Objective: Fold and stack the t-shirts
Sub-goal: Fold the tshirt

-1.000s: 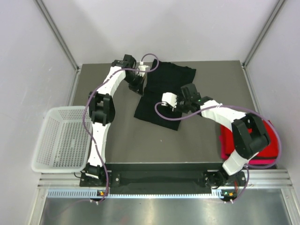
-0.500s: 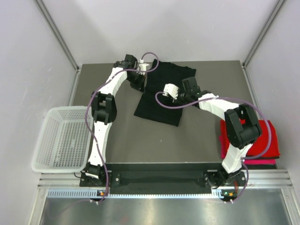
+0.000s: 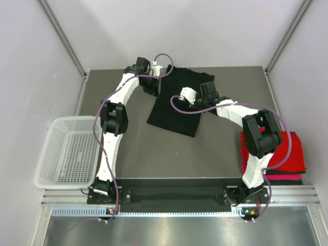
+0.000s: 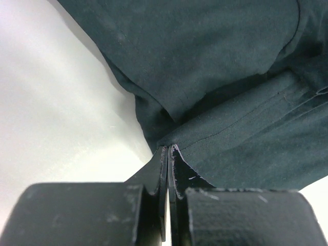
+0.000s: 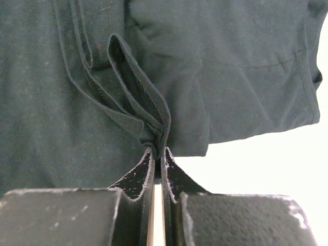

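A large black t-shirt (image 3: 177,110) lies partly folded on the dark table (image 3: 154,154), toward the back middle. My left gripper (image 3: 152,90) is at the shirt's far left edge, shut on its hem (image 4: 215,134); the fingertips (image 4: 165,154) pinch the cloth. My right gripper (image 3: 201,102) is over the shirt's right side, shut on a bunched fold of black cloth (image 5: 148,115). Folded red (image 3: 289,151) and magenta (image 3: 279,177) t-shirts lie stacked at the table's right edge, partly behind the right arm.
A white plastic mesh basket (image 3: 66,151) hangs off the table's left side. Grey walls and metal frame posts (image 3: 61,38) close in the back and sides. Purple cables (image 3: 164,60) loop off both arms.
My right gripper has moved toward the back of the table, carrying its pinch of black cloth. The left gripper has shifted slightly back. Both stay shut.
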